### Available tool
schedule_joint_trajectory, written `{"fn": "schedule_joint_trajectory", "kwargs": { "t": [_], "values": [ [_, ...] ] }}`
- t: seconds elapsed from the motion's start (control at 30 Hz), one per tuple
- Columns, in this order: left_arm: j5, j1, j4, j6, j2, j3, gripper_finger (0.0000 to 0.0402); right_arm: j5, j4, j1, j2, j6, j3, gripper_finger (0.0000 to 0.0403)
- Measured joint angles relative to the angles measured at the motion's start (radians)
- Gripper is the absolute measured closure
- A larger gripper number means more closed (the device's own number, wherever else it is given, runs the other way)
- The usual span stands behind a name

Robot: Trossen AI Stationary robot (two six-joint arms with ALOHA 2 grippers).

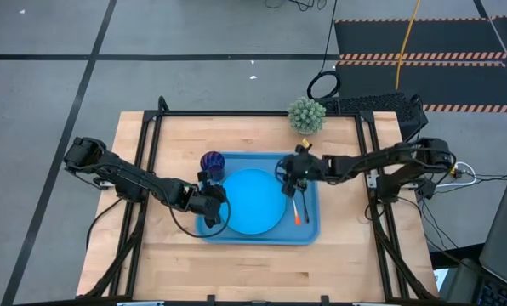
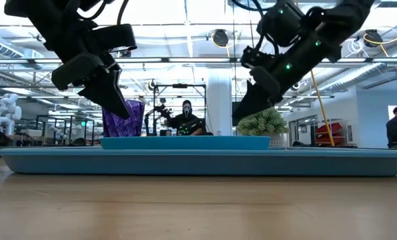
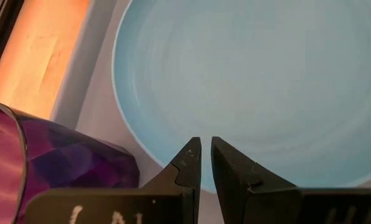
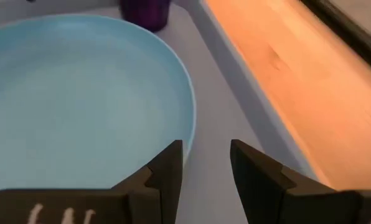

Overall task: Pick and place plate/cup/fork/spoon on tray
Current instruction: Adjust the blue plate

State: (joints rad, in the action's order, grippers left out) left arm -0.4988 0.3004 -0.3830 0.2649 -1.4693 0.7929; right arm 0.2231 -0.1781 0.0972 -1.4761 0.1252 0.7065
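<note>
The tray lies near the middle of the table, long side parallel to the table's front edge, with bare wood all round it and the widest free strips along the left and right table edges. The plate fills the tray's centre, its rim close to the tray's front and back walls. The cup stands upright in the tray's back left corner, just beside the plate. The fork lies in the narrow strip between the plate and the tray's right wall, orange handle toward the front edge; the spoon lies beside it. A small green plant sits near the table's back edge. No writing can be read. The left gripper hangs tilted above the plate's left rim beside the cup, jaws almost together with a thin gap, holding nothing. The right gripper reaches in from the right, angled down over the strip by the plate's right rim, jaws parted and empty.
</note>
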Motion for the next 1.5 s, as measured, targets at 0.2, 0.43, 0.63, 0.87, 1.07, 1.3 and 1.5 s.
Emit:
{"fn": "schedule_joint_trajectory", "kwargs": {
  "t": [0.2, 0.43, 0.63, 0.87, 1.07, 1.3, 1.5],
  "values": [
    [0.0, 0.0, 0.0, 0.0, 0.0, 0.0, 0.036, -0.026, -0.004, 0.052, 0.0, -0.006, -0.04, 0.0273],
    [0.0, -0.013, 0.035, -0.014, 0.0, 0.0, 0.036, -0.071, -0.029, 0.059, -0.006, 0.019, -0.073, 0.0273],
    [0.001, -0.014, 0.072, -0.036, 0.0, 0.0, 0.036, -0.07, -0.054, 0.058, -0.027, 0.042, -0.074, 0.0273],
    [0.001, -0.027, 0.182, -0.091, 0.0, 0.0, 0.036, -0.07, -0.104, 0.058, -0.045, 0.042, -0.074, 0.0273],
    [0.001, -0.037, 0.226, -0.132, 0.0, 0.0, 0.036, -0.071, -0.109, 0.058, -0.061, 0.062, -0.081, 0.0273],
    [0.001, -0.043, 0.23, -0.132, 0.0, 0.0, 0.036, -0.069, -0.124, 0.044, -0.061, 0.07, -0.084, 0.0273],
    [0.002, -0.043, 0.253, -0.131, 0.0, 0.0, 0.036, -0.066, -0.132, 0.019, -0.061, 0.072, -0.084, 0.0273]
  ]
}}
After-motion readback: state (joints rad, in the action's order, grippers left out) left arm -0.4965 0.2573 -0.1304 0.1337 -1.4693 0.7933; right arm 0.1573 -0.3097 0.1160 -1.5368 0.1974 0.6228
